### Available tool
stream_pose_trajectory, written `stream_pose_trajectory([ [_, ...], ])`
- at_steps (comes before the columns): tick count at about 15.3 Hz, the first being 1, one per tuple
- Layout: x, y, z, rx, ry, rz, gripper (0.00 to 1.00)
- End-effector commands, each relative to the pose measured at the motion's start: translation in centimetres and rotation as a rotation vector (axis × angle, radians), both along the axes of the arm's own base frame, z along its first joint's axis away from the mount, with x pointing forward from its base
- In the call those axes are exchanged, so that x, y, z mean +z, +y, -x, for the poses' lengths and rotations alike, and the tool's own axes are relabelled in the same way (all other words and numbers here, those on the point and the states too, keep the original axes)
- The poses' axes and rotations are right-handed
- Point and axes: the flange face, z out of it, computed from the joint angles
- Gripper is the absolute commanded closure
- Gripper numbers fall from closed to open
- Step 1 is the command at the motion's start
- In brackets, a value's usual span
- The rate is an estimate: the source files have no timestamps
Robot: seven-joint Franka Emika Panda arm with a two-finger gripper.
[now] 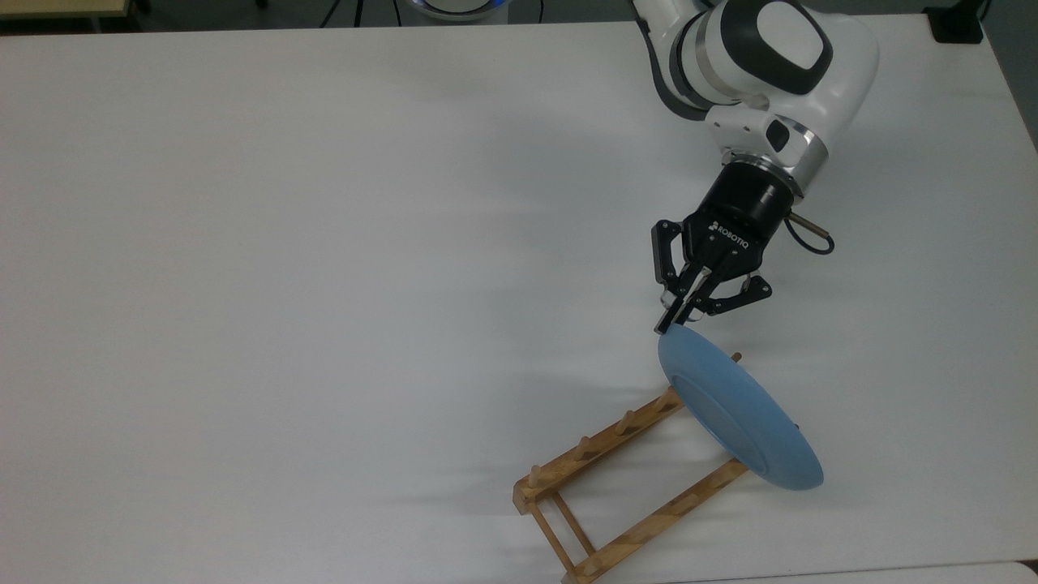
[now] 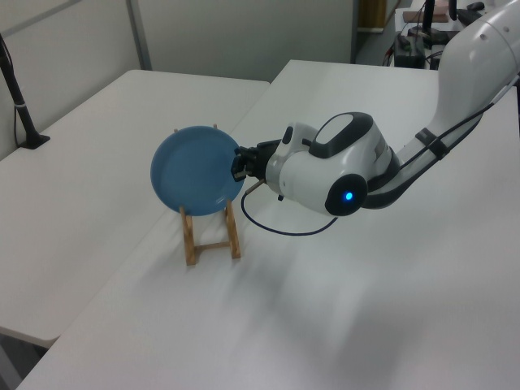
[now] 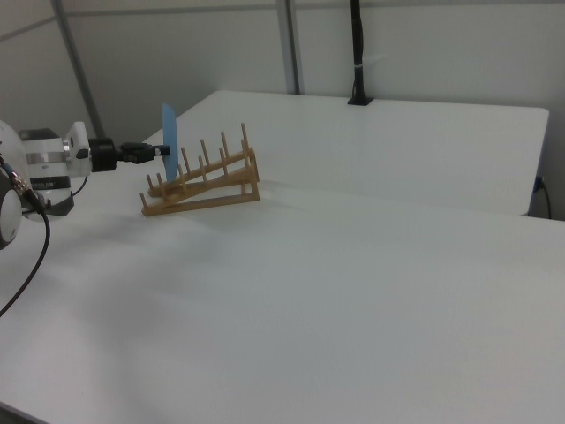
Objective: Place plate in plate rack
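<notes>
Table [image 1: 324,243]: white, level work surface carrying the rack; the arm reaches in from the top view's upper right.

Plate rack [image 1: 616,495]: light-brown wooden frame near the top view's lower edge, two long rails with upright pegs. In the right view [image 3: 207,181] the rails slope up toward the right view's right, and the plate stands among the pegs at the lower end.

Plate [image 1: 734,418]: light blue, held on edge — near vertical in the right view [image 3: 169,141], its face turned to the left view's camera [image 2: 197,171]. It sits over the rack end nearest the gripper. Whether the lower rim already rests on the rails cannot be told.

Gripper [image 1: 666,324]: clamped onto the plate's side rim, fingers pinched close together, wrist roughly level in the right view [image 3: 159,151].

Step in hand: judged to be the final lowering into a slot.

Recommended practice: keep the plate's plane square to the rails and between two peg pairs — any tilt risks riding up on a peg. Descend slowly until both rails take the weight, and only then release; the rim grip is narrow and the glaze looks slippery.

Risk: a light rack may skid or tip if the plate is pushed along it.
</notes>
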Motion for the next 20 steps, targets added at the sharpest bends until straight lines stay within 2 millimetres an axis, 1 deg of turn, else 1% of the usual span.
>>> stream_pose_trajectory([
  [1,0.0,0.3,-0.3,-0.008,-0.034,0.018,0.69],
  [3,0.0,0.0,-0.5,-0.012,-0.034,0.018,0.38],
  [5,0.6,-0.4,-0.7,-0.018,-0.038,0.014,0.00],
  [7,1.1,-0.3,-0.7,-0.022,-0.042,0.005,0.00],
  [8,2.3,-0.3,-0.5,-0.025,-0.044,-0.019,0.00],
  [9,4.1,-0.6,-0.3,-0.050,-0.032,-0.070,0.00],
  [10,6.2,-1.9,-0.3,-0.104,-0.009,-0.147,0.00],
  [13,13.3,-3.6,1.2,-0.153,0.154,-0.334,0.00],
  [14,15.5,-4.7,1.7,-0.171,0.222,-0.395,0.00],
  [15,18.6,-6.4,2.6,-0.179,0.312,-0.474,0.00],
  [17,22.1,-8.2,4.1,-0.157,0.421,-0.542,0.00],
  [18,23.8,-9.5,4.9,-0.157,0.474,-0.581,0.00],
  [20,27.0,-12.8,6.4,-0.182,0.577,-0.666,0.00],
])
